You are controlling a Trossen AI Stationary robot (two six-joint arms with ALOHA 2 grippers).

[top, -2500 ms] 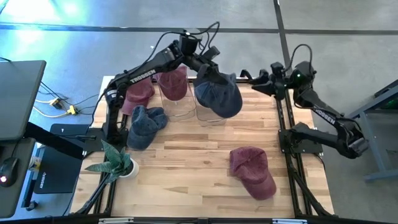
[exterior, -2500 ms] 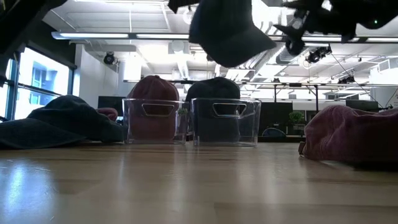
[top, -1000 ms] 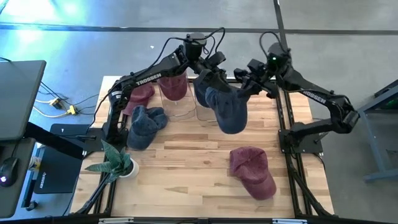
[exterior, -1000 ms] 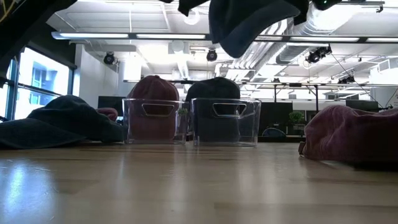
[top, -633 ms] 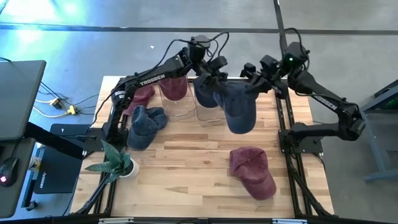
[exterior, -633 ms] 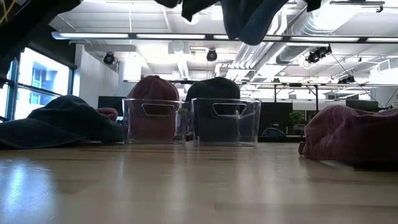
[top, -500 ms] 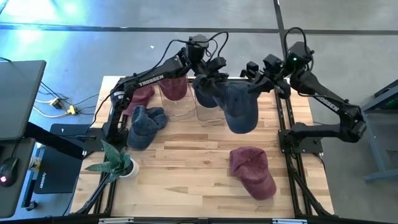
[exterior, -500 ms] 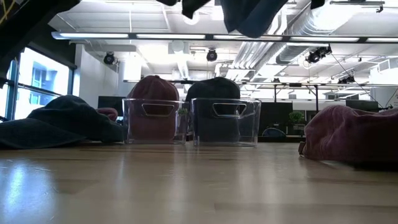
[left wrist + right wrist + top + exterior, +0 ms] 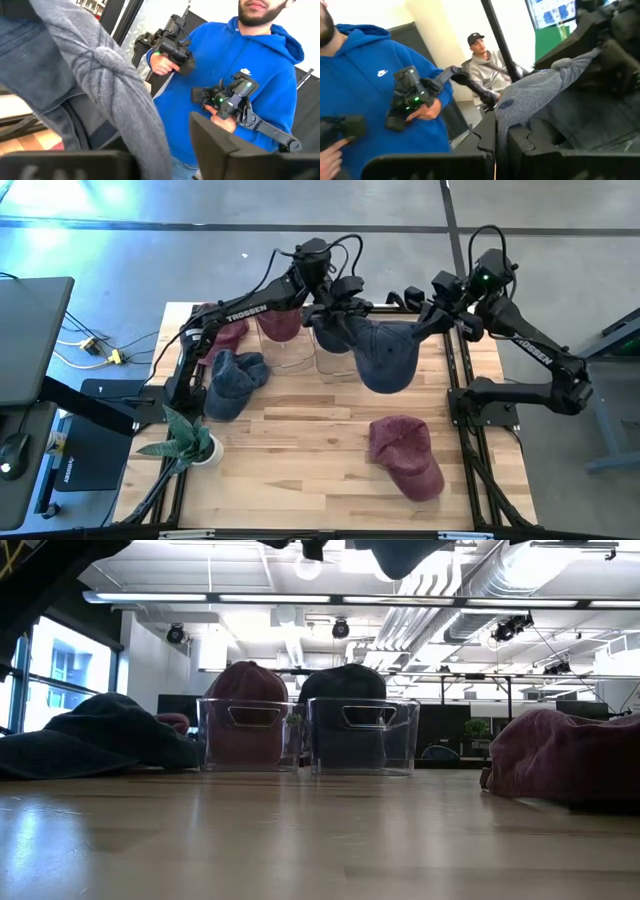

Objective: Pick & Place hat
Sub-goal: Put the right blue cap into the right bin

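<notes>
The blue hat (image 9: 386,352) hangs above the worktop (image 9: 310,435) in the upper centre of the high view, stretched between the two tools. The right tool (image 9: 425,327) is clamped tight on the hat's right edge. The left tool (image 9: 335,312) holds the hat's left edge, its fingers partly closed on the cloth.

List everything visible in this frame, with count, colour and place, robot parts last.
Held hat: 1, blue-grey, stretched in the air between both grippers above the bins.
Loose hats: 3; blue one left side, maroon one near right, maroon one far left.
Clear bins: 2, far edge, a maroon and a dark hat inside.
Plant: 1, green, near-left corner.
Person: blue hoodie, in front of the table, holding controllers.
Left gripper: on the hat.
Right gripper: shut on the hat.
</notes>
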